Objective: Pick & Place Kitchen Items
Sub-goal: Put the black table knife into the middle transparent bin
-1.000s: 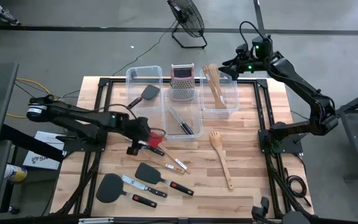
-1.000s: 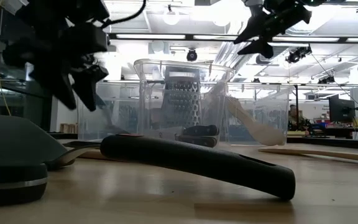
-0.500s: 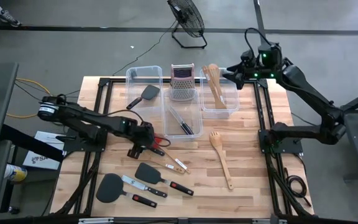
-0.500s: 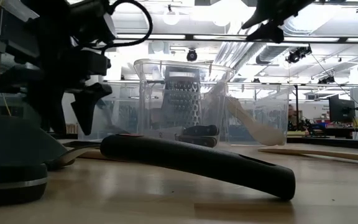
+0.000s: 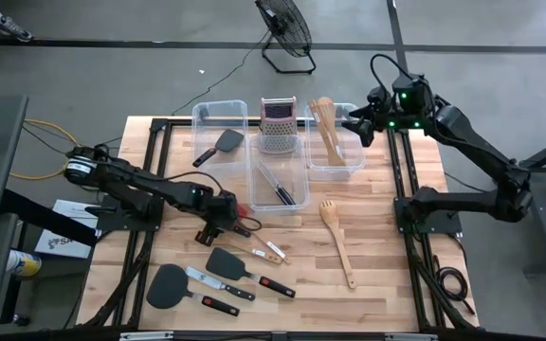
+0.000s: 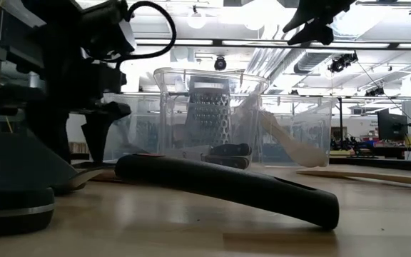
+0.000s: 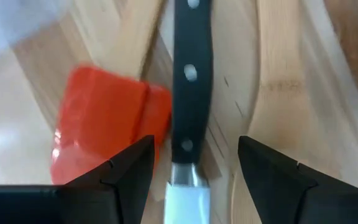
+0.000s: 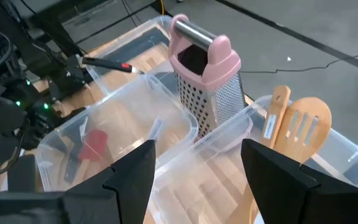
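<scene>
My left gripper (image 5: pixel 222 217) is low over the table's left middle, open and pointing steeply down. In the left wrist view a black-handled steel knife (image 7: pixel 190 93) lies on the wood between its two fingers (image 7: pixel 129 171), which stand on either side without touching it. The red spatula (image 7: pixel 104 134) lies flat right beside the knife. My right gripper (image 5: pixel 356 121) hangs open, high over the far right, by the bin of wooden spoons (image 5: pixel 326 128). Black spatulas (image 5: pixel 227 263) and another knife (image 5: pixel 271 284) lie near the front. A wooden fork (image 5: pixel 336 237) lies at mid-right.
Three clear bins stand at the back: the left one (image 5: pixel 218 121) holds a black spatula, the middle one (image 5: pixel 284 204) holds knives, the right one (image 5: pixel 336 170) holds wooden spoons. A steel box grater (image 5: pixel 277 123) stands between the bins. Bare wood shows at the right front.
My left gripper has come down toward the knife and the red spatula, shifting slightly toward the near edge and rolling a little; it stays open. My right gripper has swung toward the near edge and risen a little, still open.
</scene>
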